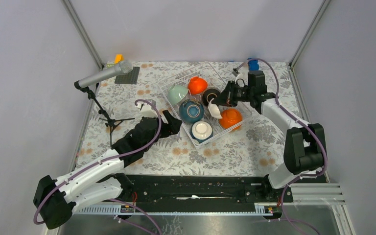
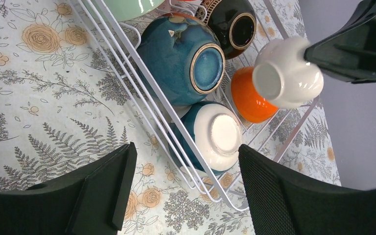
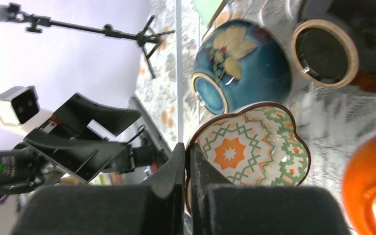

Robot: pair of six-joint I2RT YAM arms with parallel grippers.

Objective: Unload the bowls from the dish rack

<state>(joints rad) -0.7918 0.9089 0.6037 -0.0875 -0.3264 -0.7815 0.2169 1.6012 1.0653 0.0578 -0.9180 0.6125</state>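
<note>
The white wire dish rack [image 1: 223,128] stands mid-table. In it lie a mint green bowl [image 1: 177,94], an orange bowl [image 1: 197,85], a dark brown bowl [image 1: 210,95], a teal blue bowl [image 1: 191,111], a bowl showing a cream-white base [image 1: 201,130] and a second orange bowl [image 1: 230,118]. My right gripper [image 3: 188,161] is shut on the rim of the small patterned bowl [image 3: 249,147] and holds it tilted above the rack [image 2: 219,188]. My left gripper [image 2: 186,191] is open and empty at the rack's near-left corner, beside the cream-based bowl [image 2: 215,134].
A microphone on a tripod [image 1: 103,76] stands at the left of the floral cloth. A dark grey baseplate [image 1: 127,76] with a yellow block [image 1: 119,58] lies at the back left. A blue block [image 1: 253,64] sits at the back right.
</note>
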